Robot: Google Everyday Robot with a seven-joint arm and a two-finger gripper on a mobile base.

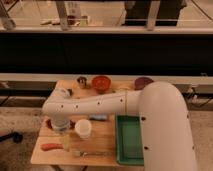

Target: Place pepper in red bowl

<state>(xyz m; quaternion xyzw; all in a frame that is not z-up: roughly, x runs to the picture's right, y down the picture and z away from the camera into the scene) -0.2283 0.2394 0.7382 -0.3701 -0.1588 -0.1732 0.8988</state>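
The pepper (51, 146) is a slim red-orange piece lying flat on the wooden table (107, 102) near its front left corner. The red bowl (101, 83) stands at the back middle of the table, with nothing showing in it. My white arm reaches from the right across the table to its left side. The gripper (61, 127) hangs down from the arm's end, just above and to the right of the pepper and left of the white cup (83, 128). It holds nothing that I can see.
A green tray (129, 141) lies at the front right. A fork (92, 153) lies along the front edge. A small metal cup (82, 80) stands left of the red bowl, a purple bowl (143, 82) at the back right. A dark red lump (48, 122) sits left of the gripper.
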